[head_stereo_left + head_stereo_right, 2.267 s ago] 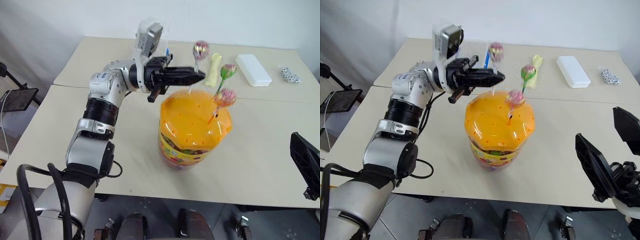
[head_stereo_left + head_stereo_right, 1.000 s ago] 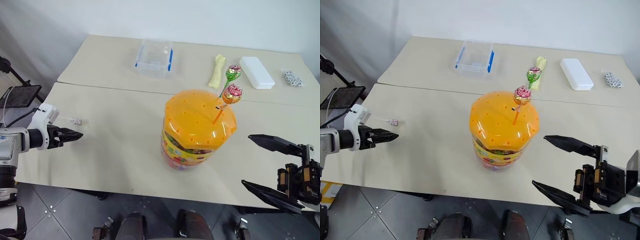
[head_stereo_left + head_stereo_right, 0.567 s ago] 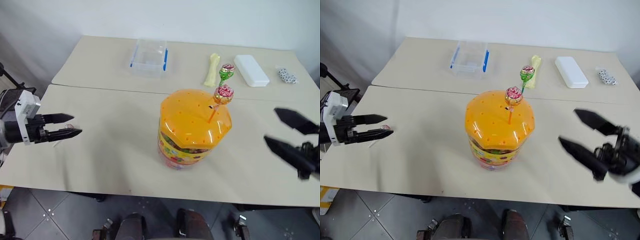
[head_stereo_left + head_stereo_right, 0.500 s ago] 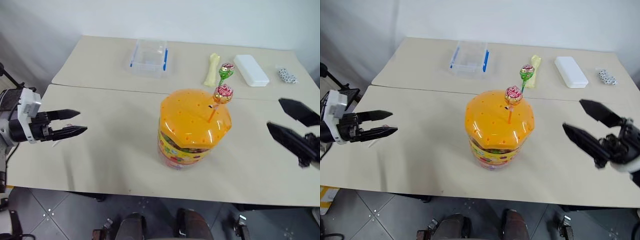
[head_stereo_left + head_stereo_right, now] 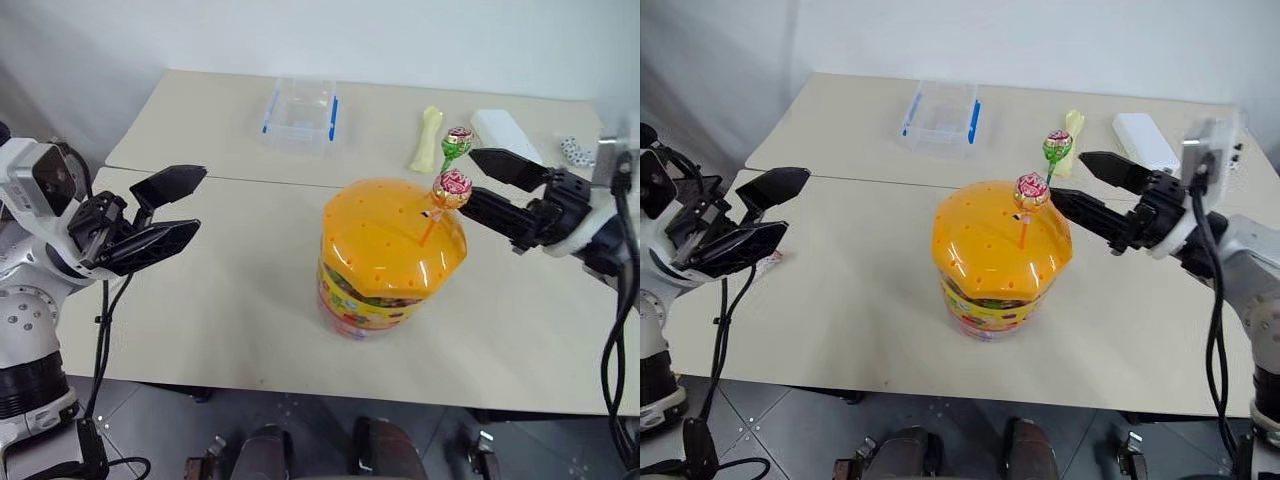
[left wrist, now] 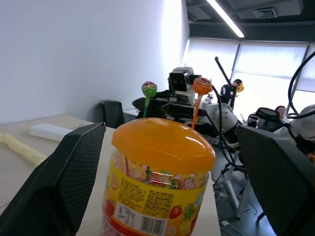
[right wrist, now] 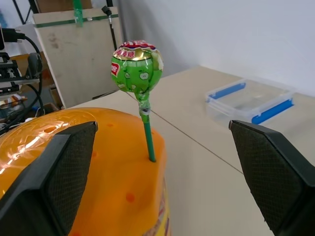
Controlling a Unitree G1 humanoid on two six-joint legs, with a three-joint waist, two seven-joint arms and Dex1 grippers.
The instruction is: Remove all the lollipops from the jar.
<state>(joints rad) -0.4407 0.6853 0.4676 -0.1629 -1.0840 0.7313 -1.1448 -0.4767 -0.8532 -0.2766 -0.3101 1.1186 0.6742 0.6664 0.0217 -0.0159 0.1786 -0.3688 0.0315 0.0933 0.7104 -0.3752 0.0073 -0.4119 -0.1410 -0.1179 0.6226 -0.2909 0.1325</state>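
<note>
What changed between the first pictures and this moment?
The left tool carried the pink lollipop on the white stick from the jar to the table's left edge, let go, and now stands open facing the jar. The right tool came up, open, beside the green lollipop. The green and the orange-stick lollipop stay in the lid; the clear box is unmoved.

This is an office-like robot lab. Plain beige tables (image 5: pixel 230 300) stand against a white wall (image 5: pixel 400 40), and the left wrist view shows ceiling strip lights (image 6: pixel 224 17), blinded windows (image 6: pixel 266 73), seated people (image 6: pixel 280 112) and other robot equipment (image 6: pixel 184 83).
</note>
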